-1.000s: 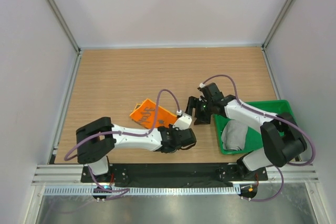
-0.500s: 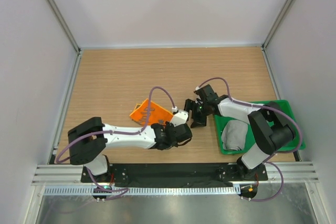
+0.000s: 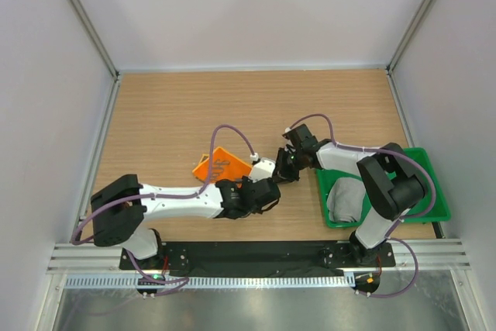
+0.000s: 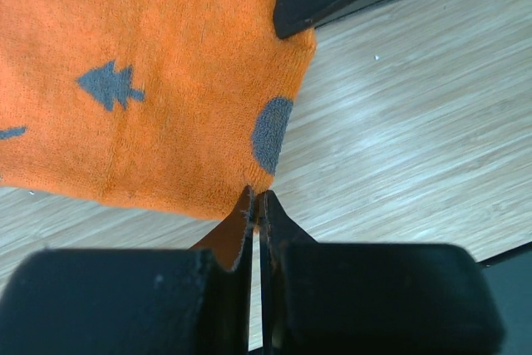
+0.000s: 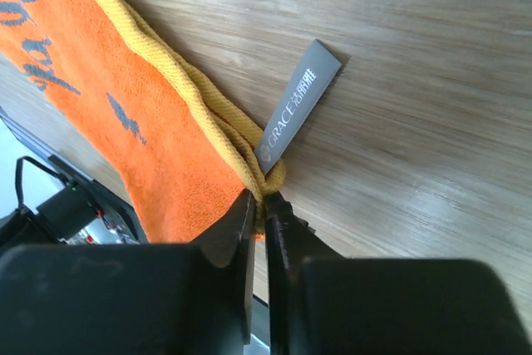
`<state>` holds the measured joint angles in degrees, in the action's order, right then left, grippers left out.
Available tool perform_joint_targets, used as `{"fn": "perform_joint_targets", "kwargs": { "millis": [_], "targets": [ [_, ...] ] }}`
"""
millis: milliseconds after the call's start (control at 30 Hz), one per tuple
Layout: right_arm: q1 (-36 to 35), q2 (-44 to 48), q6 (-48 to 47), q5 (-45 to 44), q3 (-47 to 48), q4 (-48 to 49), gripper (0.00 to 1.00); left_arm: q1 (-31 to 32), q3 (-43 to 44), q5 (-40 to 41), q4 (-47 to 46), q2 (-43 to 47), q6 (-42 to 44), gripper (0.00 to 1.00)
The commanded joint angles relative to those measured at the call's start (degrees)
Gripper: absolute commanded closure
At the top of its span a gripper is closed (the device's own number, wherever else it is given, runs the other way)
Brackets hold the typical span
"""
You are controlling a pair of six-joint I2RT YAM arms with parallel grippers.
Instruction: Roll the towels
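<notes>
Over the last second my right gripper (image 5: 259,201) has slid toward 9 o'clock onto the orange towel (image 3: 219,164) and drawn its jaws in from wide. My left arm has shifted its pose a little, still covering part of that cloth. The towel lies orange side up just toward 6 o'clock from the middle of the table.

My right jaws now pinch the towel's yellow hem at the corner, just beside the grey label (image 5: 299,106) that sticks out toward 1 o'clock in the right wrist view. That corner is at the towel's 3 o'clock side in the top view.

My left gripper (image 4: 258,205) is clamped tight at the towel's near edge. I think a sliver of hem sits between the tips, though they hide it.

The light grey towel (image 3: 345,199) lies bundled in the green tray (image 3: 422,153), at 4 o'clock from the table's middle, apart from both grippers.
</notes>
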<state>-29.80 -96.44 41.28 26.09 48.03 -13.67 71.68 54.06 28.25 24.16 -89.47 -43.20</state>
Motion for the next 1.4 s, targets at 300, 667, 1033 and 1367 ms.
{"fn": "perform_joint_targets", "kwargs": {
  "millis": [300, 667, 1033, 1367],
  "targets": [
    [-0.3, 3.0, -4.6, -8.6, 7.9, -10.2, 0.43, -0.8, -0.8, -2.8, -1.8, 3.6, -1.9, 1.00],
    [-0.3, 10.2, -10.3, -24.8, 17.0, -24.3, 0.20, -4.6, -0.6, -11.7, -1.6, 5.8, -9.1, 1.00],
    [-0.3, 15.3, -11.0, -19.9, 16.0, -21.8, 0.25, -18.0, -13.2, -23.6, -9.7, 12.7, -16.3, 1.00],
    [-4.6, 20.4, -11.0, -9.0, 9.2, -10.9, 0.70, -24.8, -16.1, -26.8, -9.1, 14.2, -17.3, 1.00]
  ]
}}
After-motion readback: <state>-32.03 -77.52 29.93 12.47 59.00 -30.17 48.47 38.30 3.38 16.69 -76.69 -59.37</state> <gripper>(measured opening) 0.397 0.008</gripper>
